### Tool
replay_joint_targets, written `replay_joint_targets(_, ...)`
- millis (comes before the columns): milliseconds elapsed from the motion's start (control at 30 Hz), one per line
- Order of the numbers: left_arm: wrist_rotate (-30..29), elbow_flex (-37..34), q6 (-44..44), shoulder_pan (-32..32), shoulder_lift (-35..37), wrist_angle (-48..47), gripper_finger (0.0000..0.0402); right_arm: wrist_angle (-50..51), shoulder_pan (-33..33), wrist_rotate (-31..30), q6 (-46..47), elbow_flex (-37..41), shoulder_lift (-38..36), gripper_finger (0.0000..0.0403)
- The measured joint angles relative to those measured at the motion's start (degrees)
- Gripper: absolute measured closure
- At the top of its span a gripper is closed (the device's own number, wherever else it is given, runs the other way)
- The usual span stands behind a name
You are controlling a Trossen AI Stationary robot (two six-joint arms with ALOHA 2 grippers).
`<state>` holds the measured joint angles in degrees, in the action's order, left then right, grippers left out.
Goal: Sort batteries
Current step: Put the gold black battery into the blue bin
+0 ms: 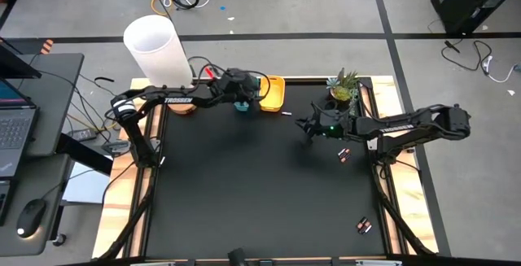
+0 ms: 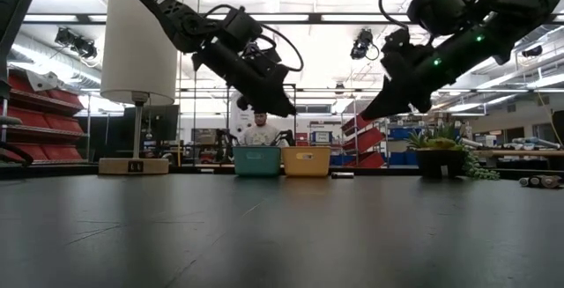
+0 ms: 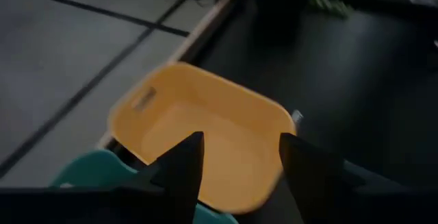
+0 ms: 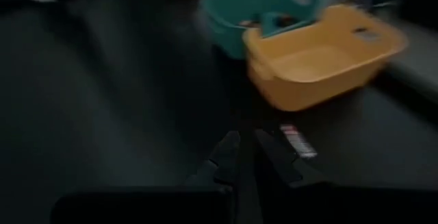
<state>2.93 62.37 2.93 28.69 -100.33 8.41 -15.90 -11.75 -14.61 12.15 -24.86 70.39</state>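
Hovering over the two bins at the far edge of the worktop [image 1: 260, 193], the left hand [image 3: 236, 166] has its two fingers spread apart with nothing between them, poised above the yellow bin [image 3: 205, 128] with the teal bin [image 3: 89, 172] just beside it. The right hand [image 4: 248, 148], raised above the worktop at about one to two o'clock from the mat's centre, has its fingers pressed together and carries nothing that can be seen.

Counting what shows: two bins, standing side by side and touching; one whitish battery [image 4: 296, 140] lying on the mat just beside the yellow bin, towards the right hand; two small clusters of dark batteries, one [image 1: 343, 154] near the right arm, the other [image 1: 363, 226] well apart at about five o'clock near the mat's corner. How many cells each cluster holds cannot be made out.

A black mat covers the worktop, framed by pale wood. A white-shaded lamp [image 1: 158, 50] stands at eleven o'clock and a potted plant [image 1: 343, 89] at one o'clock. Beyond lie grey floor with dark tape lines, loose cables, shelving, and a person seated behind the bins in the low view.

Whatever lies inside the teal bin is blurred.
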Motion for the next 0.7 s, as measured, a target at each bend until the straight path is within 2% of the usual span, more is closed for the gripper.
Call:
replay_joint_targets(67,2.6,0.0,0.1,-0.2,0.1,-2.8,0.0208,0.0,0.3,2.6,1.9,0.0,-0.4,0.0373)
replay_joint_targets(167,5.1,0.0,0.4,-0.6,0.2,-6.3,0.0215,1.1,0.5,3.0,4.1,-0.3,-1.4,0.0373)
replay_joint_targets(267,7.2,0.0,1.3,-1.1,0.6,-9.4,0.0216,9.9,0.5,3.0,5.8,-3.3,-2.4,0.037)
replay_joint_targets(467,7.5,-1.4,1.7,-3.4,4.9,-10.3,0.0216,31.5,0.5,0.4,7.7,-11.9,-2.6,0.0356)
replay_joint_targets(700,4.2,-10.4,1.7,-4.8,15.2,-4.9,0.0216,41.5,-0.3,0.2,12.1,-13.2,-2.7,0.0339)
